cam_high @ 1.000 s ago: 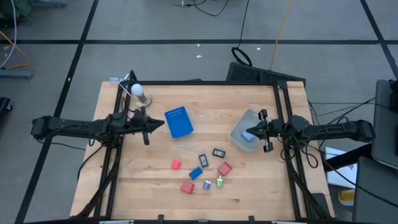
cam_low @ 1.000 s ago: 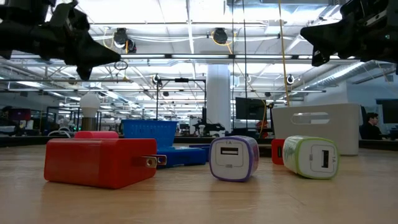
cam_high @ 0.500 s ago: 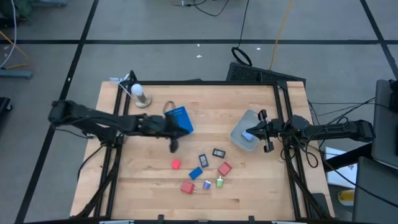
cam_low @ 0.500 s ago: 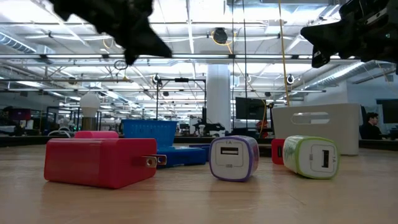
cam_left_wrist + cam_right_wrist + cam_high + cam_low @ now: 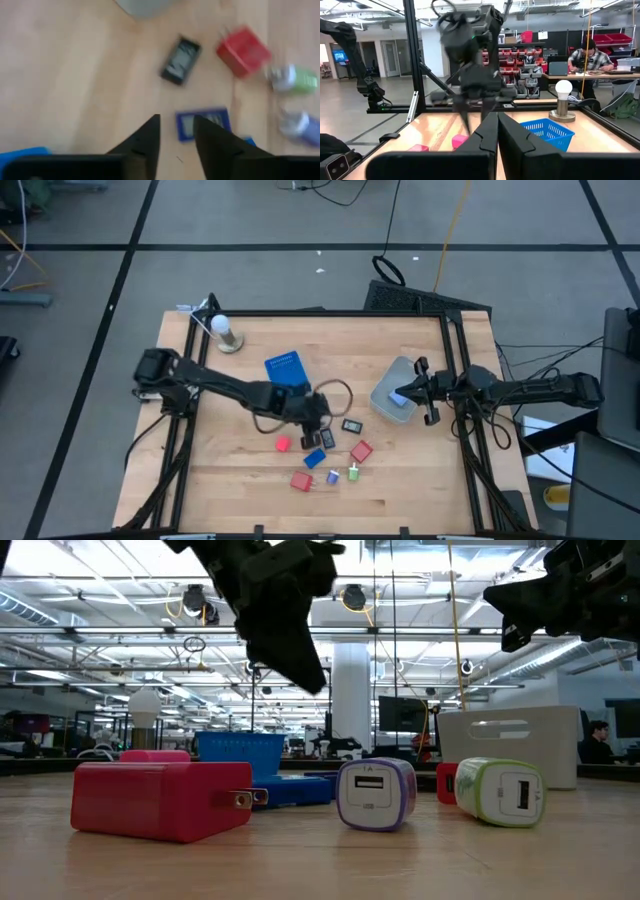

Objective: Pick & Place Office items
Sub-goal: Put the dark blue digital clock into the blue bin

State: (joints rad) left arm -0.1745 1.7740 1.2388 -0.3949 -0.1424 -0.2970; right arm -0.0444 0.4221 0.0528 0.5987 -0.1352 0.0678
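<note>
The office items lie scattered on the wooden table's near middle. They are red blocks [image 5: 361,450] [image 5: 301,481] [image 5: 283,444], a blue one [image 5: 315,458], black bits [image 5: 351,424] [image 5: 325,438], a purple bit [image 5: 333,477] and a green bit [image 5: 353,473]. My left gripper [image 5: 176,122] hangs above them, tilted down and open. Its tips are over a blue-framed piece [image 5: 202,122] and touch nothing. It also shows in the high view [image 5: 318,420]. My right gripper [image 5: 496,120] is shut and empty, and waits beside the grey bin [image 5: 393,398].
A blue basket [image 5: 287,374] stands just behind the left arm. A light bulb on a stand [image 5: 223,332] is at the far left corner. Black frame posts [image 5: 449,350] edge the table. Bare wood lies along the near edge. A person sits in the room beyond [image 5: 587,52].
My left arm has swung out from the table's left side toward the middle and tipped its gripper downward. The gripper now hangs over the scattered items. The items and my right arm have stayed where they were.
</note>
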